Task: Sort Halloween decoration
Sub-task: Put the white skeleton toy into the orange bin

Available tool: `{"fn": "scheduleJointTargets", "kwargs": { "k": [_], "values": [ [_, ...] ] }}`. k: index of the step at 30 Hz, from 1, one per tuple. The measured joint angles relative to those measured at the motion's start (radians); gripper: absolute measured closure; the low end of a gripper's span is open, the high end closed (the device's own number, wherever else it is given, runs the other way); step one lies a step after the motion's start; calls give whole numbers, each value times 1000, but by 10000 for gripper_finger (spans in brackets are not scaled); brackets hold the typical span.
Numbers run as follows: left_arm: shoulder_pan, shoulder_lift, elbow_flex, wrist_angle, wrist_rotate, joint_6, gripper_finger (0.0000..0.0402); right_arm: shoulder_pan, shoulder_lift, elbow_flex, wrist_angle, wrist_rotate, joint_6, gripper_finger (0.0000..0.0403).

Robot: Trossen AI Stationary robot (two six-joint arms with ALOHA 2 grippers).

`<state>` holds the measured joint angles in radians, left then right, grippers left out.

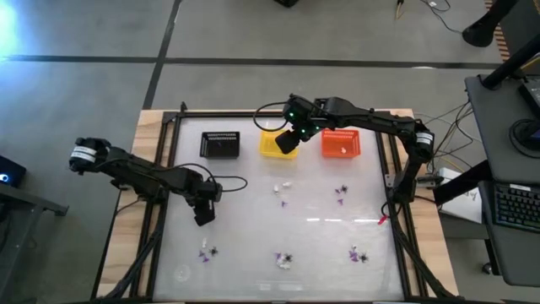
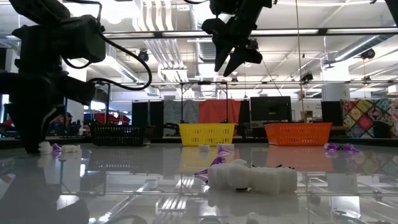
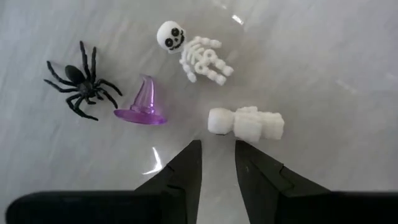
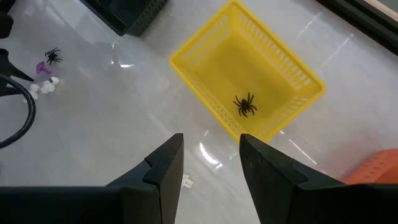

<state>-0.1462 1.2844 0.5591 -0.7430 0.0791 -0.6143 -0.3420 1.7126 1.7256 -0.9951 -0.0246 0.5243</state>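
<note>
1. No writing is showing anywhere.
2. The left gripper (image 3: 217,155) is hovering with narrowly parted, empty fingers over a white plastic skeleton (image 3: 194,55), purple witch hat (image 3: 142,103) and black spider (image 3: 81,81).
3. The right gripper (image 4: 210,155), parted partway and empty, is hanging above the yellow plastic basket (image 4: 298,74) at twelve o'clock, holding another black plastic spider (image 4: 246,104).

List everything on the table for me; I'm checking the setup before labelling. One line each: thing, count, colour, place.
black basket: one, black, far side, leftmost of three.
yellow basket: one, yellow, middle of the row; a black spider lies inside.
orange basket: one, orange, rightmost; something white inside.
trinkets: several small clusters, purple, black and white, scattered over the white table.
cluster under the left arm: black spider, purple witch hat, two white skeletons.
left tool: dark, fingers apart, above a skeleton.
right tool: dark, open, empty, above the yellow basket.
</note>
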Motion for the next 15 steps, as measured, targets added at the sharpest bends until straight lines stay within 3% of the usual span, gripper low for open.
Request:
{"fn": "scheduleJointTargets", "kwargs": {
  "k": [6, 15],
  "values": [
    [-1, -78, 2, -36, 14, 94, 328, 2, 0, 0, 0, 1, 0, 252],
    [-2, -108, 2, -7, 13, 168, 287, 4, 0, 0, 1, 1, 13, 252]
  ]
}}
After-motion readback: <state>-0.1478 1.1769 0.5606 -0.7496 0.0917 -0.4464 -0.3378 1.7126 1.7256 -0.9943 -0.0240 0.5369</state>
